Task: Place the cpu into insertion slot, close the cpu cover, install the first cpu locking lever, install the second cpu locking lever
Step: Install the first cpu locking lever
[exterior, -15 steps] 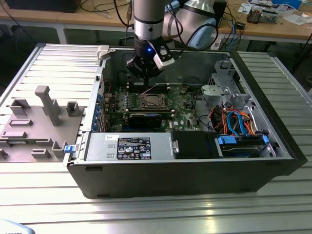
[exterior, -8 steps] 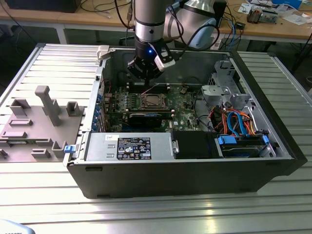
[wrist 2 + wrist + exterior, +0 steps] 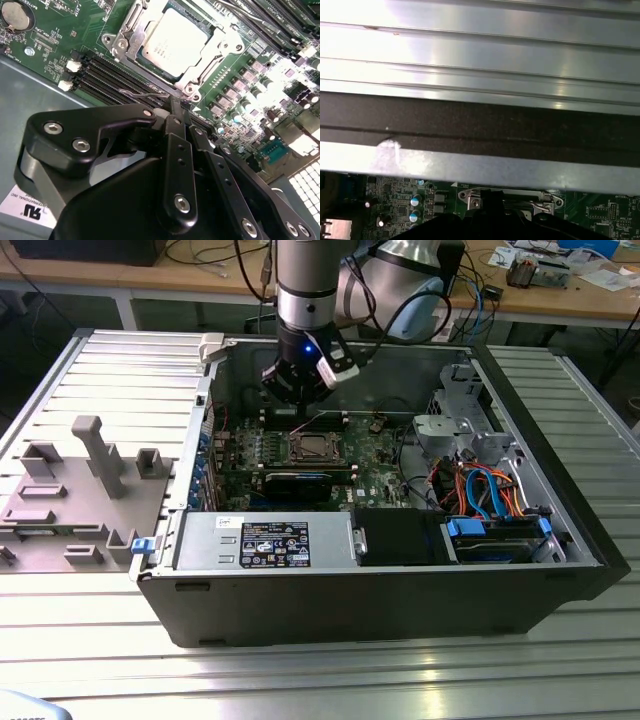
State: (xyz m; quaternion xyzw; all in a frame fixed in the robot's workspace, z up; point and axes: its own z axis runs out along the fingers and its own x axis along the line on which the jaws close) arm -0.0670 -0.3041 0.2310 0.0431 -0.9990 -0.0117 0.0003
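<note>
In the second wrist view the cpu lies flat in the insertion slot, pale metal top up. The silvery cpu cover is folded down around it. A thin wire locking lever runs along the socket's near side and ends right at my fingertips. My gripper is shut, its black fingers pressed together, with the tips touching that wire. In the exterior view the gripper hangs inside the open computer case just behind the socket. The first wrist view shows the socket's metal edge.
Black memory slots lie beside the socket, and a coin battery sits further off. A grey power supply fills the case front. A drive cage with coloured cables stands at the exterior view's right. The case wall rises close behind.
</note>
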